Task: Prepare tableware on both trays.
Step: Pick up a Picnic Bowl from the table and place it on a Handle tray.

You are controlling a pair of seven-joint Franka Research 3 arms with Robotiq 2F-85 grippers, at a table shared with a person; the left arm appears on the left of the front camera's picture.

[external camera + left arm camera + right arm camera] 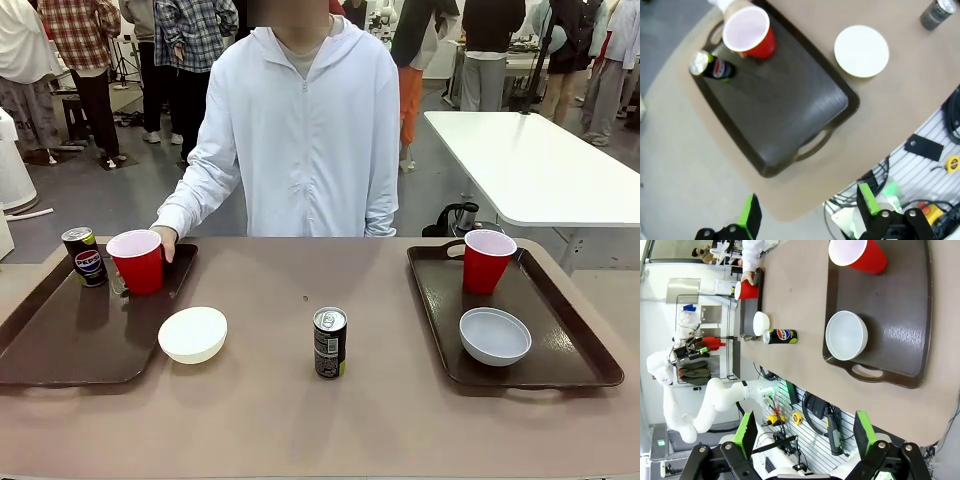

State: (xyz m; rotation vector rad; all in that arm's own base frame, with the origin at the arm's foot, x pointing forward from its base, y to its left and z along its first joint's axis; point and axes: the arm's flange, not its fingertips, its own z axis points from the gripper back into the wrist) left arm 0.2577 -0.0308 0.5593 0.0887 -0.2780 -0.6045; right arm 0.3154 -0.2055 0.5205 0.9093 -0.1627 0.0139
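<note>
The left gripper (pixel 808 214) stands with its green-padded fingers wide apart and nothing between them, high above the near edge of the table (pixel 300 420). The right gripper (pixel 805 435) is just as wide and empty, and hangs off the table's near side by the right tray (pixel 555 305).

The person's hand (pixel 166 241) reaches to the far end of the left tray (pixel 70 330) and rests against the back of the left red cup (pixel 137 262), which stands upright there. Just beside that cup, at the same end of the tray, stands a Pepsi can (pixel 85 256). The white bowl (pixel 193 334) sits on the table right at the left tray's inner edge. The second can (pixel 330 342) stands upright on the bare table between the two trays. On the right tray the right red cup (pixel 487 260) stands at the far end and the pale grey bowl (pixel 494 335) lies nearer the robot.
</note>
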